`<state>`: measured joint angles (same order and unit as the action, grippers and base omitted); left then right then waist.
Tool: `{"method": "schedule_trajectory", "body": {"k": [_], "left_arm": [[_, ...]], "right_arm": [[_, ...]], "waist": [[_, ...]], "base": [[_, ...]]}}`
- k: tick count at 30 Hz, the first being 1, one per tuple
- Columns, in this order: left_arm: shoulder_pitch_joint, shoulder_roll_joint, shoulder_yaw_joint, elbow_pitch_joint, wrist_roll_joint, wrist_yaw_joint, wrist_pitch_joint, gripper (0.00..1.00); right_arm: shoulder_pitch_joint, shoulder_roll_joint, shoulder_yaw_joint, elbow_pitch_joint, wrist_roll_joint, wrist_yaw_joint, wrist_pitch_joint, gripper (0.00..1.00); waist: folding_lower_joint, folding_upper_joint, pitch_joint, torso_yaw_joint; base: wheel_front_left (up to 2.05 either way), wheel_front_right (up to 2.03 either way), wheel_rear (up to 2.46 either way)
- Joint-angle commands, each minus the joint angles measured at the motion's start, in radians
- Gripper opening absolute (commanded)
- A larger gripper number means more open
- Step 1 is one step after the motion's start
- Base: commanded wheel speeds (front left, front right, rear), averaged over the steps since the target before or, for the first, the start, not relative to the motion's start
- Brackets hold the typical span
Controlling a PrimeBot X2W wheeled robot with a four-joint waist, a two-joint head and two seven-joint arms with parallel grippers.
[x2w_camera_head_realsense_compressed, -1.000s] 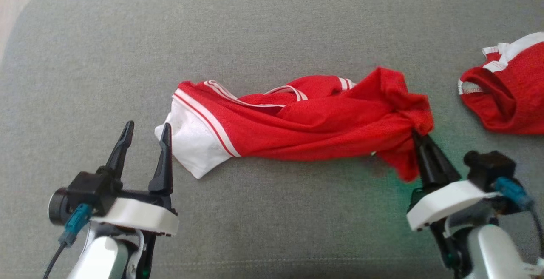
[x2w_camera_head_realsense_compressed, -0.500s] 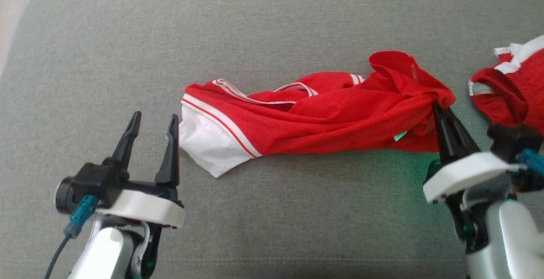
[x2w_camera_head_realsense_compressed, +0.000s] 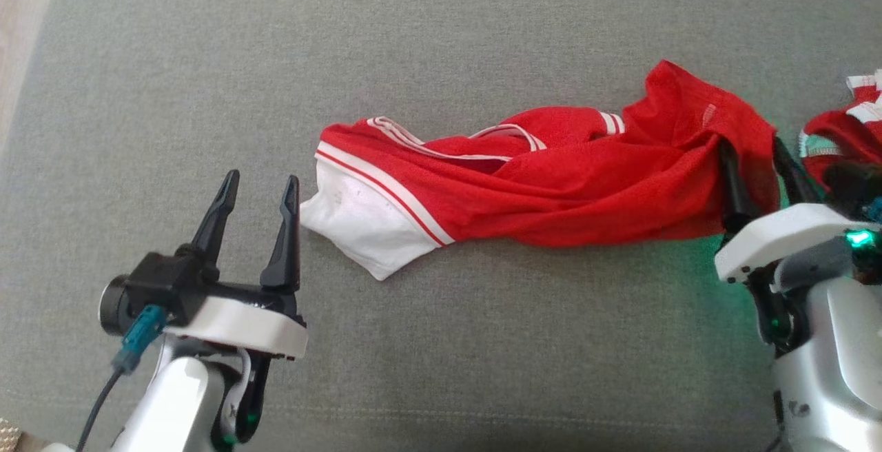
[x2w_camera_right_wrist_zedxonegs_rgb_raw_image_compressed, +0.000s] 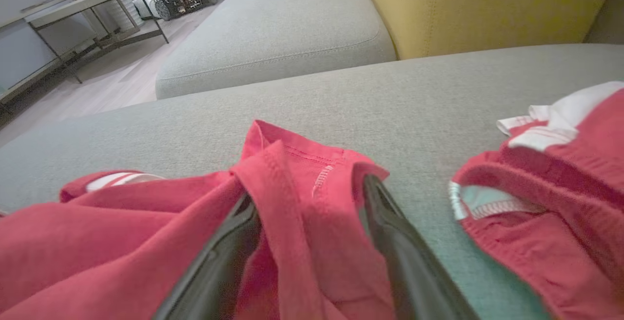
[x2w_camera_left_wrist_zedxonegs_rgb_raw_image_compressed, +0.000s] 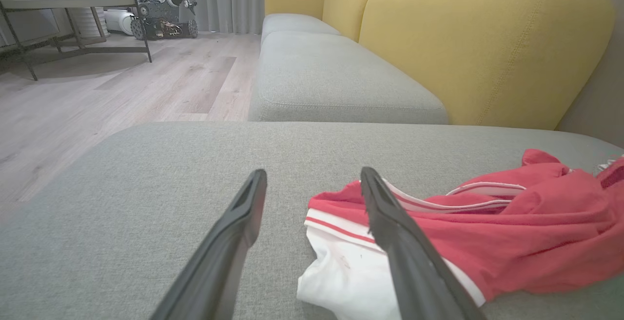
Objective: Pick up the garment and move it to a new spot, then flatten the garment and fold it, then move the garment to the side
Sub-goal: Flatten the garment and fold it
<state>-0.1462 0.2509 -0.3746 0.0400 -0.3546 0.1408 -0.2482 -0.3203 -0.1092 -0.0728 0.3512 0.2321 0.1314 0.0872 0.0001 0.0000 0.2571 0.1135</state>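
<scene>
Red mesh garment (x2w_camera_head_realsense_compressed: 551, 190), white-banded, rumpled on grey woven cushion (x2w_camera_head_realsense_compressed: 441, 38): one end draped between splayed right claw (x2w_camera_head_realsense_compressed: 751, 145), hem beside parted left claw (x2w_camera_head_realsense_compressed: 263, 178).

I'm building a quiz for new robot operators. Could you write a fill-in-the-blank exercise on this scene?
1. The garment lies on a ___ cushion.
2. The left gripper is open beside the garment's end that is not red but ___.
3. The right gripper is ___, not shut, with red cloth between its fingers.
4. In the head view, a second garment lies to the ___ of the first.
Missing words: grey; white; open; right.
</scene>
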Motion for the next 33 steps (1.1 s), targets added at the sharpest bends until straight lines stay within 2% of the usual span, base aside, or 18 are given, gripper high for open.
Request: {"method": "schedule_trajectory", "body": {"k": [1,8,14,22,33], "left_arm": [[-0.038,0.014,0.04,-0.023,-0.004,0.003,-0.011,1.0],[-0.025,0.019,0.048,-0.02,-0.002,0.008,-0.012,1.0],[-0.001,0.031,0.054,-0.016,-0.004,0.015,-0.012,1.0],[0.046,0.048,0.048,-0.033,0.0,0.033,0.005,1.0],[0.089,0.062,0.045,-0.054,-0.009,0.047,0.021,1.0]], "right_arm": [[-0.021,-0.01,0.01,-0.027,-0.009,-0.001,-0.019,1.0],[0.054,-0.007,-0.036,-0.094,-0.033,-0.001,-0.064,1.0],[0.146,0.002,-0.037,-0.264,-0.072,-0.001,-0.059,1.0],[0.296,0.029,0.014,-0.465,-0.107,-0.001,0.016,1.0],[0.41,0.052,0.025,-0.539,-0.112,-0.001,0.06,1.0]], "waist": [[-0.0001,0.0,-0.002,-0.003],[-0.0001,0.0,-0.024,-0.026],[-0.0001,0.0,-0.06,-0.053],[-0.0001,0.0,-0.106,-0.073],[-0.0001,0.0,-0.154,-0.079]], "base": [[0.0,0.0,0.0],[0.0,0.0,0.0],[0.0,0.0,0.0],[0.0,0.0,0.0],[0.0,0.0,0.0]]}}
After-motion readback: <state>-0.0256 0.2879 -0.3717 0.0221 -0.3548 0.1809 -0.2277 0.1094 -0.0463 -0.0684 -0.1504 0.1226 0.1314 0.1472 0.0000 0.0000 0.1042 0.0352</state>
